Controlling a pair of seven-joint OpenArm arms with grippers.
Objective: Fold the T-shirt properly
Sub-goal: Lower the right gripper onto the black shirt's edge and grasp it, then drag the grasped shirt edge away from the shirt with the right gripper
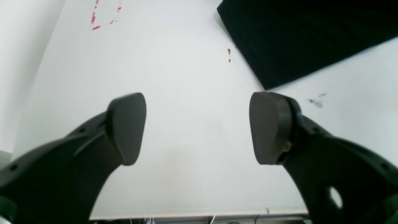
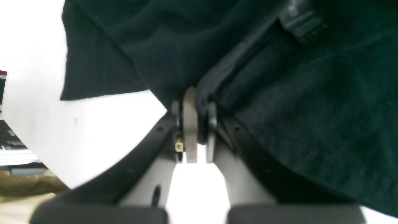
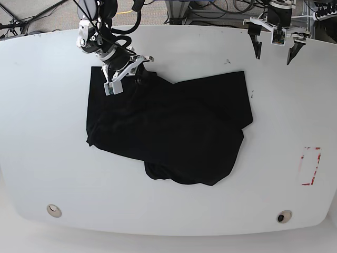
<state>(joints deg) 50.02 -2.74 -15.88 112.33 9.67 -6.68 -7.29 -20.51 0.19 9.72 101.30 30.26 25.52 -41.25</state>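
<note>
The black T-shirt lies spread and rumpled in the middle of the white table. My right gripper is at the shirt's far left edge, shut on it. In the right wrist view, the ribbed collar is pinched between the fingers of my right gripper, and the fabric hangs around them. My left gripper hovers over the bare table at the far right, apart from the shirt. Its jaws stand wide open and empty in the left wrist view, with a corner of the shirt beyond them.
A red-and-white tape rectangle marks the table at the right, and it shows again in the left wrist view. Two round holes sit near the front edge. Cables lie behind the table's far edge.
</note>
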